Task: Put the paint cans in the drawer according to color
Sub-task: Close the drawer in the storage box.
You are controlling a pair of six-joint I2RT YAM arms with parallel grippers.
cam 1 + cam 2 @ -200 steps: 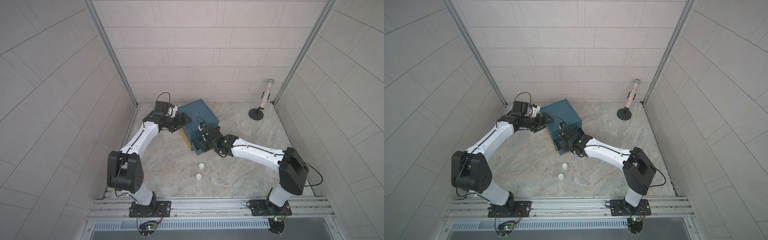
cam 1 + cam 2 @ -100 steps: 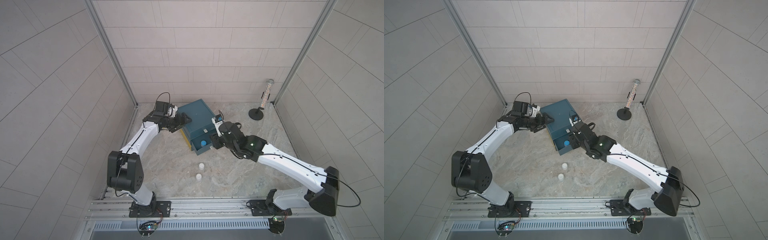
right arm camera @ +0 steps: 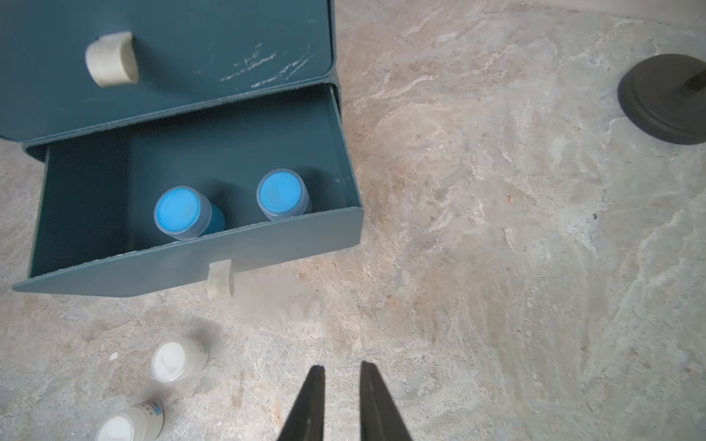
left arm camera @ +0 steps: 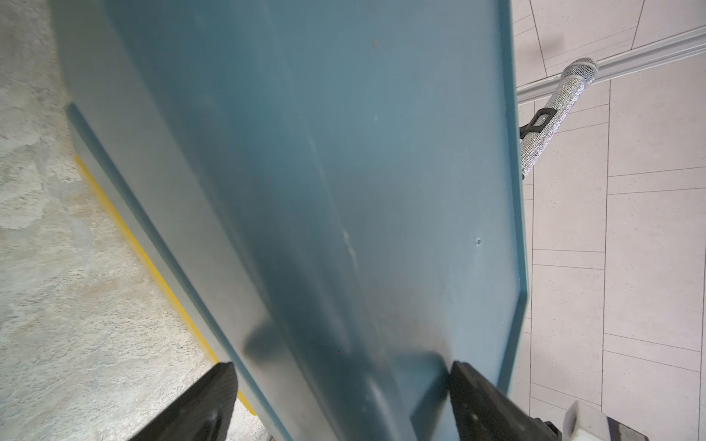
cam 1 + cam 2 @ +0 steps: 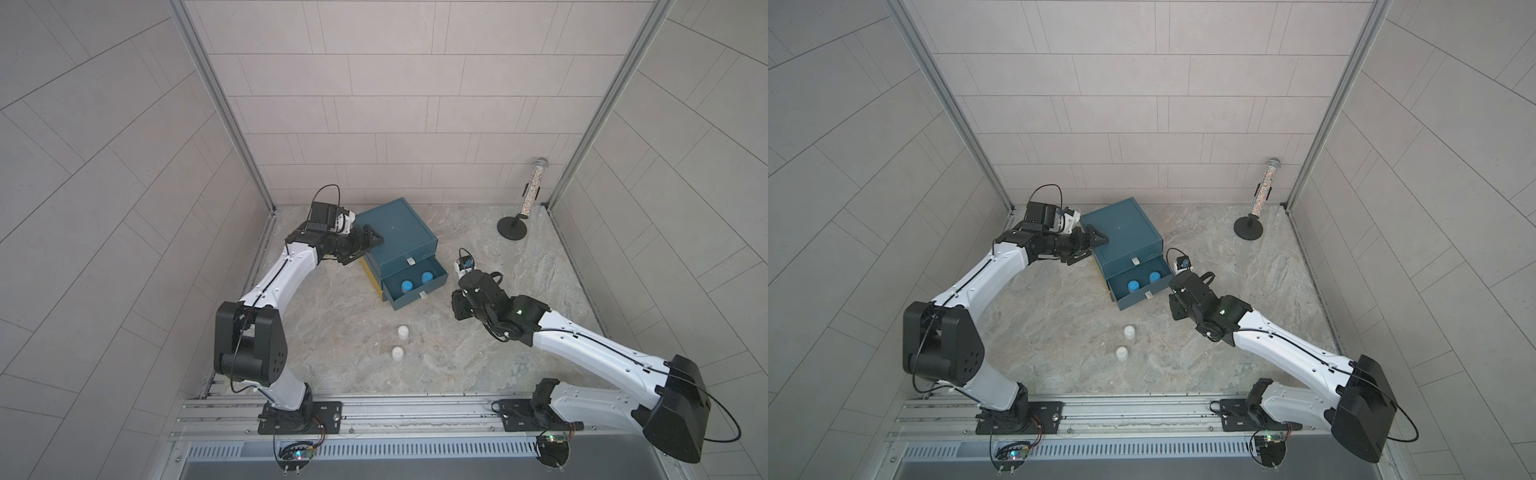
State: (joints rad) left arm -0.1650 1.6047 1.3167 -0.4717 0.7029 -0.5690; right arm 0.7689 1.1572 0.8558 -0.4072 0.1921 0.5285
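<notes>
In both top views the teal drawer box (image 5: 395, 232) has its lower drawer (image 5: 415, 300) pulled out. Two blue paint cans (image 5: 407, 286) (image 5: 427, 277) stand upright inside it, also clear in the right wrist view (image 3: 182, 212) (image 3: 280, 194). Two white paint cans (image 5: 402, 331) (image 5: 397, 353) stand on the floor in front of the drawer. My right gripper (image 3: 342, 368) hovers over bare floor to the right of the drawer, holding nothing, its jaws a narrow gap apart. My left gripper (image 4: 340, 372) is open and straddles the box's back left corner. No red cans show.
A glittery tube (image 5: 532, 191) on a round black stand (image 5: 512, 228) stands in the back right corner. The box's upper drawer (image 3: 172, 57) is pushed in. A yellow strip (image 4: 153, 267) runs along the box's base. Walls close in three sides.
My right arm has pulled back out of the drawer to the right, leaving a second blue can inside, and its jaws have narrowed. The left arm has not moved.
</notes>
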